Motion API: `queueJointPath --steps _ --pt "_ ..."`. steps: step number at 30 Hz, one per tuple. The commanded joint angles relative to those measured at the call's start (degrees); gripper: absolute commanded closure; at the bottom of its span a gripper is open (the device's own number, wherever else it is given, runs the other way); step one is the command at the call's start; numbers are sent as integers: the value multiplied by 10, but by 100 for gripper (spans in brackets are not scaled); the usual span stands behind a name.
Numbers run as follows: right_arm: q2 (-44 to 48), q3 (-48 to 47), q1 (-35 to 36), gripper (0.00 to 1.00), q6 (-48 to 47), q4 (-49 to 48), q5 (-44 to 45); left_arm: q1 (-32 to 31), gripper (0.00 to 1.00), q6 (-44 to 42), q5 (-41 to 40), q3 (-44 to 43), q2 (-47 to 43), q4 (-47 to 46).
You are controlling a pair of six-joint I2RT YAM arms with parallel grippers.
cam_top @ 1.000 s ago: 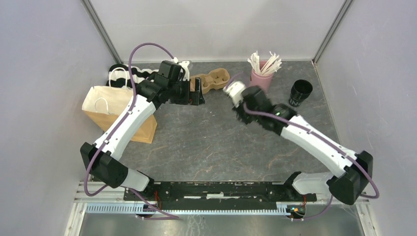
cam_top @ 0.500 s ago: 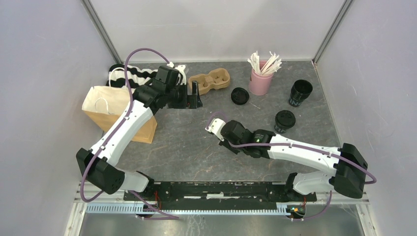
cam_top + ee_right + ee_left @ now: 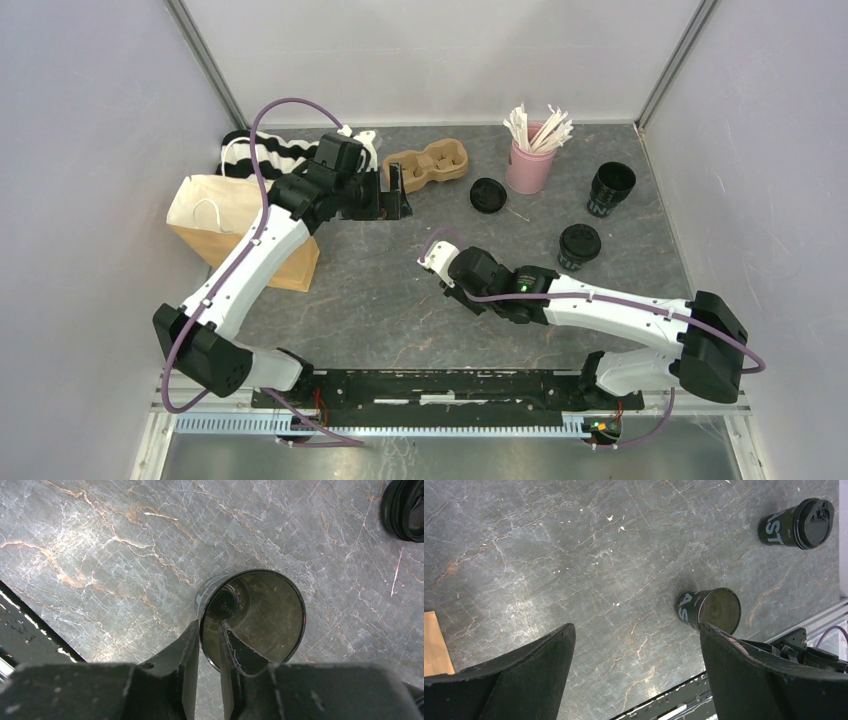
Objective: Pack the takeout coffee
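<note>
Two fingers of the right claw [image 3: 209, 626] are opening around the rim of a lidless cup [image 3: 255, 617], one finger inside the mouth and one outside, near the middle of the desk [image 3: 390, 300]. From overhead the wrist hides that cup, and whether its base rests on the desk cannot be told. Beyond it a loose lid [image 3: 487, 194] lies flat, apart from every cup. To the right a lidded cup [image 3: 579, 246] stands upright. A second open cup [image 3: 611, 187] stands closer to the right wall, near the pink cup [image 3: 530, 165] of white sticks. Across the desk the left claw [image 3: 395, 198] gapes wide and holds nothing, just beside the brown carrier tray [image 3: 430, 165], with a paper bag [image 3: 235, 225] further left.
</note>
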State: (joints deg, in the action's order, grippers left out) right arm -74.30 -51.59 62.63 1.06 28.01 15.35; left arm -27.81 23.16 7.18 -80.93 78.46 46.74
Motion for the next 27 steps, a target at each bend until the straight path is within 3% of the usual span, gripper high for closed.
queueJointPath --steps 1,6,10,19,27 --pt "18 -40 3 71 6 0 7 1 0 12 6 -17 -11 -13" --pt "18 -116 3 57 -6 9 3 1 0 4 9 -30 -10 -6" --pt "6 -156 -22 53 -19 -4 -3 1 0 -4 0 -34 -17 -5" --pt "-43 -168 -238 51 45 -84 -118 1 0 -39 -49 -60 -18 9" --pt "-242 -300 -362 47 67 -70 -195 1 0 -58 -22 -72 0 0"
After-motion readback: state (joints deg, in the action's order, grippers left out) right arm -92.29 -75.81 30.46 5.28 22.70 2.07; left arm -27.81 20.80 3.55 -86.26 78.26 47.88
